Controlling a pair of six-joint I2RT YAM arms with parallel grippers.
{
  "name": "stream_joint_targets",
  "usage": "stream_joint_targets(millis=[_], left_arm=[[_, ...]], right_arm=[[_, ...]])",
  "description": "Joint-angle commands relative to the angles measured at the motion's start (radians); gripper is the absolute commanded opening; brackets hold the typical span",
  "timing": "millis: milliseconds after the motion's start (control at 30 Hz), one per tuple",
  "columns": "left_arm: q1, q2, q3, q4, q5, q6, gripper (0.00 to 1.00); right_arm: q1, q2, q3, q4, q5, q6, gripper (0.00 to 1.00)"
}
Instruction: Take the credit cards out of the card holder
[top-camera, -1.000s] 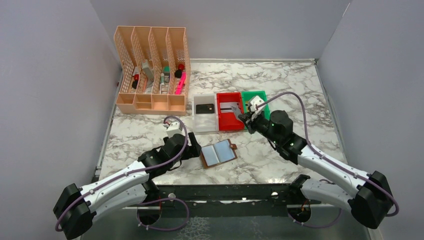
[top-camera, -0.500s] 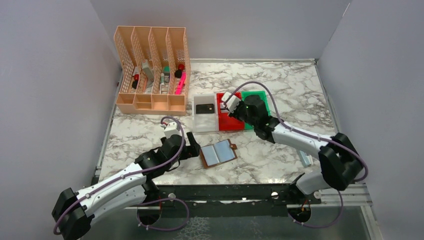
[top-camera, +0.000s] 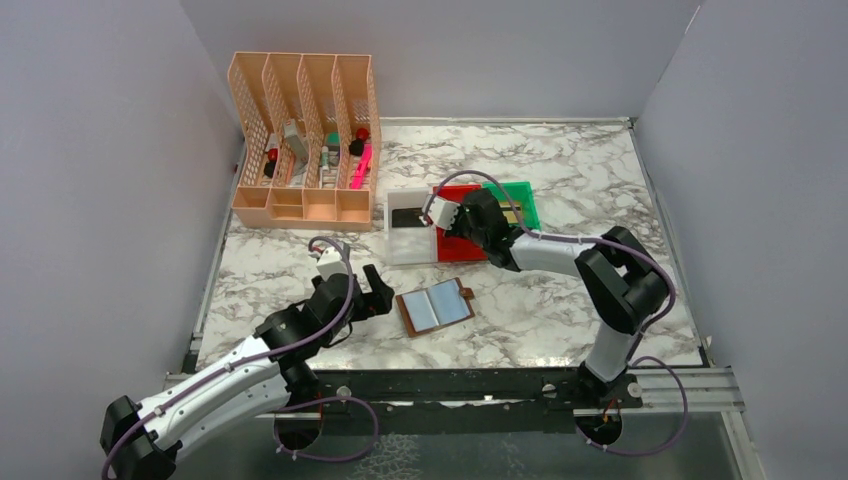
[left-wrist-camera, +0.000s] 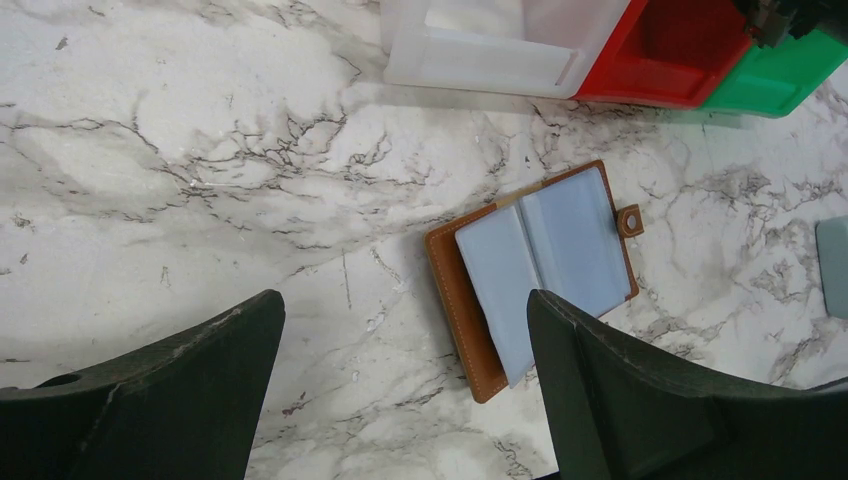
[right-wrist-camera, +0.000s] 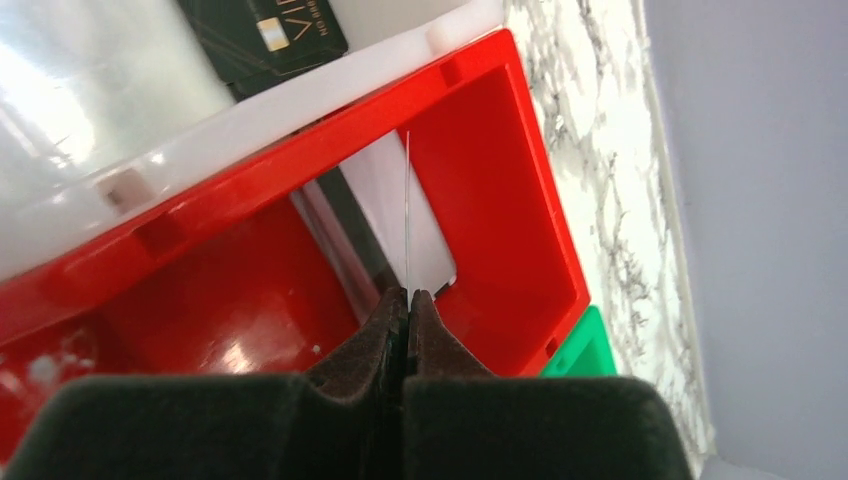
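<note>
The card holder (top-camera: 435, 307) (left-wrist-camera: 535, 270) lies open on the marble, brown leather with pale blue-grey pockets showing and its snap tab at the right. My left gripper (top-camera: 375, 290) (left-wrist-camera: 403, 297) is open just left of the holder, touching nothing. My right gripper (top-camera: 452, 228) (right-wrist-camera: 407, 295) is shut on a thin credit card (right-wrist-camera: 407, 210) seen edge-on, upright over the red bin (top-camera: 462, 246) (right-wrist-camera: 500, 200). A pale card (right-wrist-camera: 395, 215) with a dark stripe lies flat in that bin. A black card (top-camera: 407, 215) (right-wrist-camera: 270, 30) lies in the white bin (top-camera: 408, 245).
A green bin (top-camera: 520, 195) (right-wrist-camera: 585, 350) adjoins the red one on the right. A peach mesh organizer (top-camera: 305, 140) with pens stands at the back left. A light-blue block (left-wrist-camera: 835, 265) lies right of the holder. Grey walls enclose the table.
My right arm has swung left from the green bin to over the red bin, still shut on the card. My left gripper opened wider and drew back slightly from the holder.
</note>
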Motion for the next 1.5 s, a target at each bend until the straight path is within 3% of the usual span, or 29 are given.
stream_joint_targets(millis=[0,167,400,500,700,1133,1333,1467], left_arm=[[-0.002,-0.034,-0.012,-0.033,-0.044,-0.010,0.95],[-0.003,-0.031,-0.006,-0.036,-0.045,-0.007,0.95],[-0.003,-0.029,-0.001,-0.049,-0.043,-0.004,0.95],[-0.002,-0.022,-0.002,-0.050,-0.046,-0.010,0.95],[-0.002,0.017,0.018,-0.052,-0.021,-0.009,0.95],[-0.003,0.082,0.057,-0.053,-0.015,0.023,0.96],[-0.002,0.164,0.120,-0.053,-0.047,0.026,0.98],[-0.003,0.213,0.167,-0.058,-0.074,0.041,0.99]], right_arm=[[-0.005,0.075,0.054,0.085,0.069,-0.100,0.01],[-0.005,0.154,0.094,0.103,0.080,-0.154,0.02],[-0.005,0.150,0.069,0.112,0.071,-0.175,0.19],[-0.005,0.117,0.048,0.105,0.036,-0.157,0.32],[-0.007,0.077,0.031,0.106,0.033,-0.120,0.35],[-0.007,-0.180,-0.095,0.129,-0.058,0.116,0.39],[-0.007,-0.360,-0.212,0.180,-0.046,0.325,0.46],[-0.007,-0.503,-0.266,0.141,0.022,0.590,0.53]])
